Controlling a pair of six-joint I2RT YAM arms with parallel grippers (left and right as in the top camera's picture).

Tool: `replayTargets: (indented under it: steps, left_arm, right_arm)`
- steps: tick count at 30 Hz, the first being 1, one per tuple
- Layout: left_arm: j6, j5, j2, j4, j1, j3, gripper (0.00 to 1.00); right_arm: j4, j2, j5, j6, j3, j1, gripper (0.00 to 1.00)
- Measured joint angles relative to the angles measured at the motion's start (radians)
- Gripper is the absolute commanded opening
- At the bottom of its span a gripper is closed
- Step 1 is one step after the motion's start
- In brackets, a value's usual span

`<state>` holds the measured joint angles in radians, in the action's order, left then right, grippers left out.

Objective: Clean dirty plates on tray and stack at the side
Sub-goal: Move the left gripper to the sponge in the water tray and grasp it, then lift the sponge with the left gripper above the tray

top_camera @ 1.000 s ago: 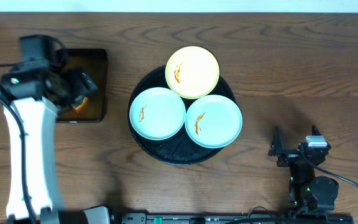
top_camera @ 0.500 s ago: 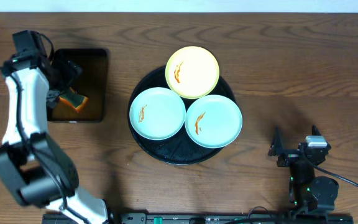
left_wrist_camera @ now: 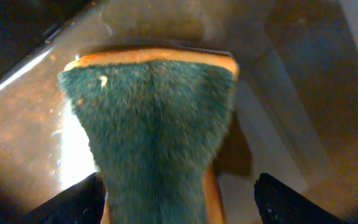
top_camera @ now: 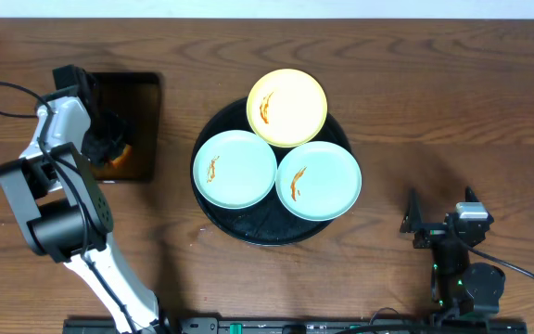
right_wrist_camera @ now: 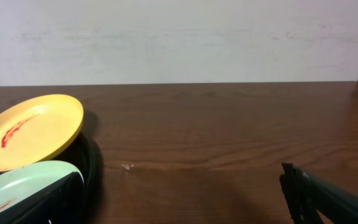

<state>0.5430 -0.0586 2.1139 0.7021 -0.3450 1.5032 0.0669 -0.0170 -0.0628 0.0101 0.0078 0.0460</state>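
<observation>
Three plates lie on the round black tray (top_camera: 248, 228): a yellow plate (top_camera: 286, 107) at the back, a mint plate (top_camera: 235, 169) at the left and another mint plate (top_camera: 319, 180) at the right, each with an orange-brown streak. My left gripper (top_camera: 108, 147) is down over a sponge (top_camera: 120, 156). In the left wrist view the green-topped, orange-based sponge (left_wrist_camera: 151, 124) lies between the open fingers of my left gripper (left_wrist_camera: 182, 202); the left finger is against it and the right one stands apart. My right gripper (top_camera: 441, 215) rests open at the table's lower right, with nothing in it.
The sponge lies in a small rectangular black tray (top_camera: 146, 93) of brownish liquid at the far left. In the right wrist view, the yellow plate (right_wrist_camera: 30, 130), a mint plate (right_wrist_camera: 17, 186) and the round tray's rim (right_wrist_camera: 91, 163) lie left of my right gripper (right_wrist_camera: 182, 208).
My left arm has swung round and lowered its gripper onto the sponge in the rectangular tray, and its jaws have narrowed a little. The right arm and the plates have not moved.
</observation>
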Motion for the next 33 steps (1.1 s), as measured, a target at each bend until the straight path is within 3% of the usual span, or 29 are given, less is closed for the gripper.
replayTargets:
  steps: [12,13,17,21,28,33]
  left_arm:
    - [0.003,0.055,0.011,-0.050,0.000,0.001,0.66]
    - [0.003,0.062,0.011,-0.050,0.000,0.001,0.63]
    - [0.003,0.077,0.011,-0.046,-0.001,0.001,0.30]
    - [-0.001,0.081,0.011,-0.023,-0.001,0.001,0.12]
    - [-0.008,0.064,-0.007,-0.009,-0.001,0.001,0.08]
    - [-0.008,0.022,-0.150,-0.037,-0.001,0.000,0.07]
  right_arm:
    - [0.000,0.000,0.000,0.000,0.000,0.000,0.99]
    - [0.000,0.000,0.000,0.000,0.000,0.000,0.99]
    - [0.000,0.000,0.000,0.000,0.000,0.000,0.99]
    - [0.000,0.000,0.000,0.000,0.000,0.000,0.99]
    - [0.000,0.000,0.000,0.000,0.000,0.000,0.99]
    - [0.000,0.000,0.000,0.000,0.000,0.000,0.99]
